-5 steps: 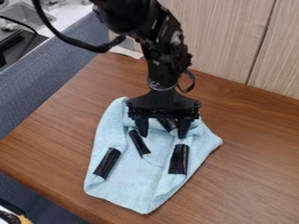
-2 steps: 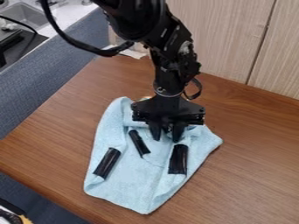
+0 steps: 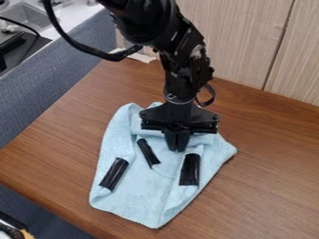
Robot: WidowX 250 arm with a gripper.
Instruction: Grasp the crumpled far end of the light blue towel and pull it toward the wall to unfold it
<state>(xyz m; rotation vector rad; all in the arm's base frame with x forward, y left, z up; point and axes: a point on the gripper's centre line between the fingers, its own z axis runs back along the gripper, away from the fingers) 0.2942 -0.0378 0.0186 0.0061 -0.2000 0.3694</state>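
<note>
Pale wood-grain panels [image 3: 249,42] stand behind the brown tabletop [image 3: 268,172], a blue-grey fabric divider [image 3: 56,79] runs down its left side, and from here I can make out a metal sink [image 3: 26,16] beyond that. The black arm [image 3: 177,60] leans in from the top edge, a thick cable [image 3: 81,45] looping off it, then bends so that its wrist hangs nearly straight down. At the end, the gripper [image 3: 177,149] points down over the upper part of a light blue cloth [image 3: 140,191], its two fingers drawn together; whether they pinch any fabric, I can't tell. The cloth lies rumpled on the tabletop, partly folded, with black strips [image 3: 114,173] on it, two left of the fingers and one just below and to the right.
</note>
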